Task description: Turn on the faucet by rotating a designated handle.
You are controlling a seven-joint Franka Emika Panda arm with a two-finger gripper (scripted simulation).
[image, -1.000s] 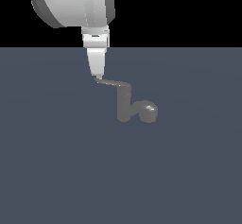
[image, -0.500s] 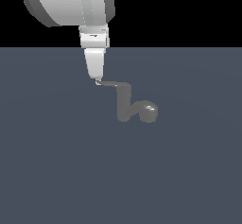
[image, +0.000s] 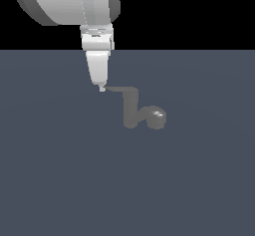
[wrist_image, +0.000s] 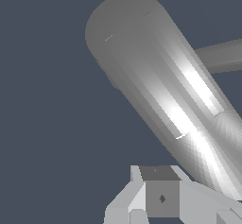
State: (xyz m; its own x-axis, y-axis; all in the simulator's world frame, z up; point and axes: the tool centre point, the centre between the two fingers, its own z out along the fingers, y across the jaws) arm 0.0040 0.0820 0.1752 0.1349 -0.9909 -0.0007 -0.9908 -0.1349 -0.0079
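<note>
Slate-blue ground (image: 60, 180) filled the lower part of the exterior view as one flat, unmarked plane, and a plain black backdrop stood behind the arm's white housing above it. The gripper (image: 102, 88) hung straight down from that housing, its tip right at the far end of the handle (image: 118, 89), apparently touching it. From the tip the thin grey lever ran toward the exterior view's right to the top of the faucet (image: 131, 113), whose upright cylinder stood on the ground just below and to that side, with its rounded, glossy-spotted stub beyond. How far apart the fingers stood could not be told; they merged into one white point. In the wrist view a thick grey cylinder, brightly lit along one side, filled much of the picture close to the pale gripper parts (wrist_image: 160, 197). Compared with half a second before, the gripper sat at about the same place at the lever's end, and the handle had turned a little.
</note>
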